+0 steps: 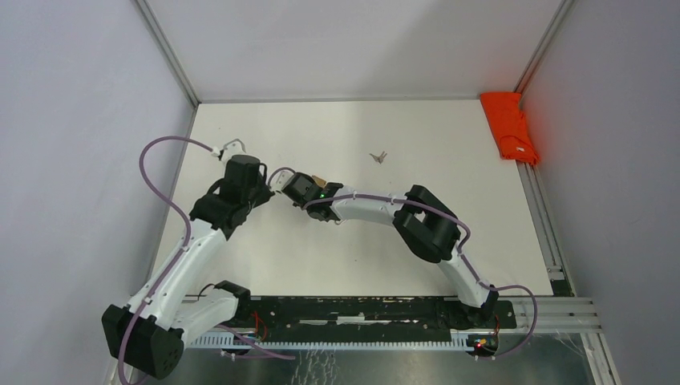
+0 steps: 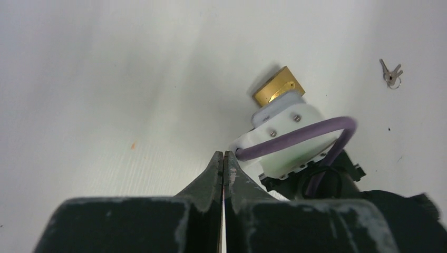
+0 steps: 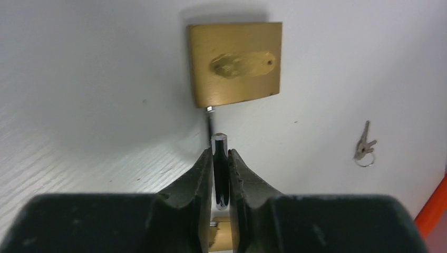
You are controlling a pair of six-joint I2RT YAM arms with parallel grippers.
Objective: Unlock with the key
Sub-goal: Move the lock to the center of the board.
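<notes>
A brass padlock (image 3: 234, 63) lies on the white table just ahead of my right gripper (image 3: 219, 153). That gripper is shut on the lock's chrome shackle (image 3: 219, 168), whose cut end shows between the fingertips. The lock also shows in the top view (image 1: 318, 178) and in the left wrist view (image 2: 278, 86). A small bunch of keys (image 1: 378, 157) lies loose on the table behind the lock, right of it in both wrist views (image 3: 363, 147) (image 2: 391, 75). My left gripper (image 2: 223, 155) is shut and empty, close beside the right wrist (image 1: 301, 191).
An orange object (image 1: 509, 127) lies at the table's far right edge, and it shows in the right wrist view (image 3: 435, 211). Grey walls and aluminium rails (image 1: 545, 224) bound the table. A purple cable (image 2: 295, 136) loops over the right wrist near my left fingers.
</notes>
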